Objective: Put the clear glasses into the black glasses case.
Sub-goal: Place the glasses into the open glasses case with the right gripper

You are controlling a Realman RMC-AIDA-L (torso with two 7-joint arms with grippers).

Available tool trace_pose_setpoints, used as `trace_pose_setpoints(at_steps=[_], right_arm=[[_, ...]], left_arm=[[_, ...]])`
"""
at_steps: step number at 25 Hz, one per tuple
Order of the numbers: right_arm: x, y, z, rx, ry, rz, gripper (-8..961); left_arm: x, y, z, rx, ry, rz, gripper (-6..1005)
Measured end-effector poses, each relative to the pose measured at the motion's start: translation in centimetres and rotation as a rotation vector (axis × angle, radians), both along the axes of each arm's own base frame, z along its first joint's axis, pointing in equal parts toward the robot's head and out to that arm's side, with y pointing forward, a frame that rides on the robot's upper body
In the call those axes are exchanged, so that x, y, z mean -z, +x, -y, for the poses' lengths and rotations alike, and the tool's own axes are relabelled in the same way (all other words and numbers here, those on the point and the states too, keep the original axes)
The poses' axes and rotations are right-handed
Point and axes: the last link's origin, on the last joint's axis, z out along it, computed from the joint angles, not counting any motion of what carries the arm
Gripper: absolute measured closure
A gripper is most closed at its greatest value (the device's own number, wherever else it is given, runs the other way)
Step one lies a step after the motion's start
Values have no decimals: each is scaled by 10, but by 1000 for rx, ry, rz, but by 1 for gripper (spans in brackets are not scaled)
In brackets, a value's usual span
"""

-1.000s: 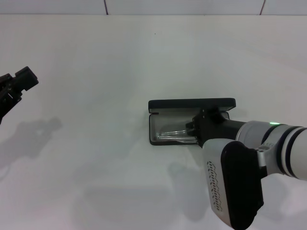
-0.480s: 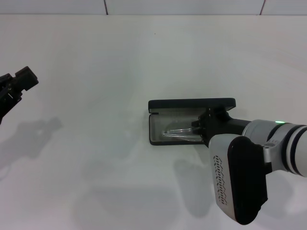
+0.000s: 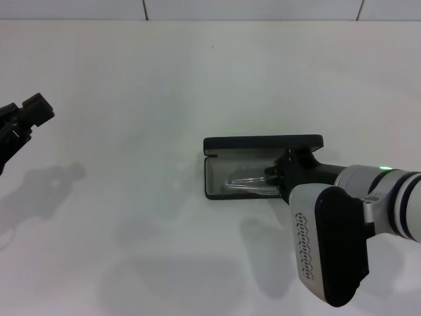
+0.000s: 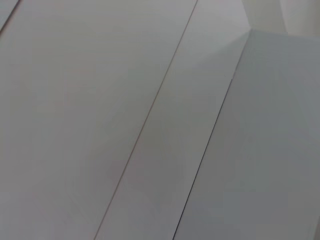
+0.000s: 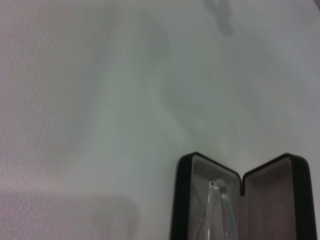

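Note:
The black glasses case [image 3: 263,143] lies open right of the table's centre, its lid standing up along the far side. Inside its grey-lined tray lie the clear glasses [image 3: 247,184], stretched along the tray's near side. My right gripper [image 3: 279,172] is at the right end of the case, over the tray and at the glasses' right end; its wrist and forearm hide that end. The right wrist view looks along the open case [image 5: 182,200], with the glasses [image 5: 222,205] resting in it. My left gripper [image 3: 29,112] hangs parked at the far left, well away from the case.
The white table [image 3: 131,197] spreads around the case, ending at a tiled wall [image 3: 250,8] at the back. My right forearm [image 3: 329,250] fills the lower right. The left wrist view shows only white panels [image 4: 150,120] with seams.
My right gripper has drawn back a little to the right along the case. The glasses have shifted slightly right inside the tray. The left arm has not moved.

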Motion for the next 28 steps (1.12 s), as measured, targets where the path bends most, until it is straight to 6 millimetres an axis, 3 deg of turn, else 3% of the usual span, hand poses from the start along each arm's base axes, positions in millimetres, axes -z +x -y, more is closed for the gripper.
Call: trace_pose_setpoints(at_steps=[28], right_arm=[[1, 4, -9, -47, -24, -21, 844]], left_arm=[[0, 2, -2, 5, 4, 5, 900]])
